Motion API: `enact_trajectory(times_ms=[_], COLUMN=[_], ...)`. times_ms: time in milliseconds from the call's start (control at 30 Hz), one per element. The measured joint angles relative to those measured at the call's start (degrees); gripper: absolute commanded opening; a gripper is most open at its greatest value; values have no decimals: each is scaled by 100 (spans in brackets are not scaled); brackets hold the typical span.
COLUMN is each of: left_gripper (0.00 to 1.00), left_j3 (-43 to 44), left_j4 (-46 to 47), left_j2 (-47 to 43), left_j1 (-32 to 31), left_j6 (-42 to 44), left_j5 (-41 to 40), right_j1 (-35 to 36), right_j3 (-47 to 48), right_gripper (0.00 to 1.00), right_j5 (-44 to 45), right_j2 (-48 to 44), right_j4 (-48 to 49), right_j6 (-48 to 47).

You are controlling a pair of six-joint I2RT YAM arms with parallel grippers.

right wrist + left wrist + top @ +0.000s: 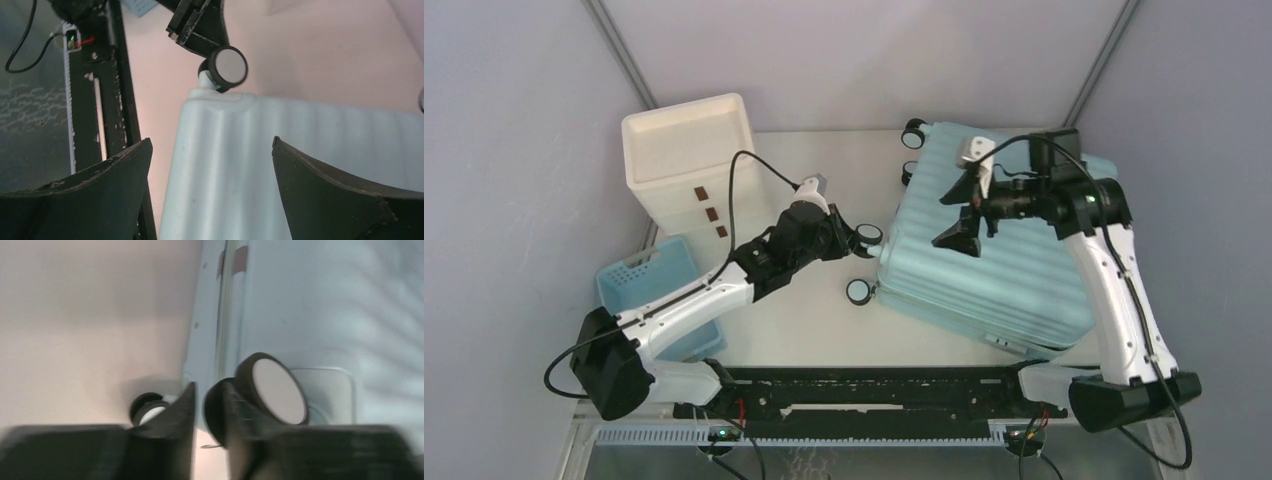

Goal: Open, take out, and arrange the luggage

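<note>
The luggage, a light-blue ribbed suitcase, lies flat and closed on the right half of the table, its wheels pointing left. My left gripper is at the upper near-side wheel. In the blurred left wrist view its fingers stand a narrow slit apart, with that wheel against the right one. Whether the wheel's black rim is pinched does not show. My right gripper hovers over the ribbed shell, wide open and holding nothing.
A white drawer unit stands at the back left, with a blue lattice basket in front of it beside the left arm. A black rail runs along the near edge. A second wheel sticks out toward the table's middle.
</note>
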Motion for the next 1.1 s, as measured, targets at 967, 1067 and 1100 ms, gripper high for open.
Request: enact_trajectory(times_ms=[967, 1067, 1100], left_gripper=[80, 80, 80], left_j3=[-3585, -3840, -3895], left_j4=[540, 914, 1014], left_j2=[-5604, -5827, -5849], left_j1=[-286, -286, -286], left_j6=[2044, 2385, 2487], left_j5=[-649, -586, -555], right_j1=[3748, 3816, 3840], right_j3=[186, 186, 186], right_gripper=[100, 100, 100], right_j5=[3652, 3818, 3882], right_j2=[1963, 2127, 2179], right_j4=[1488, 1508, 1508], right_j6=[1182, 1362, 1412])
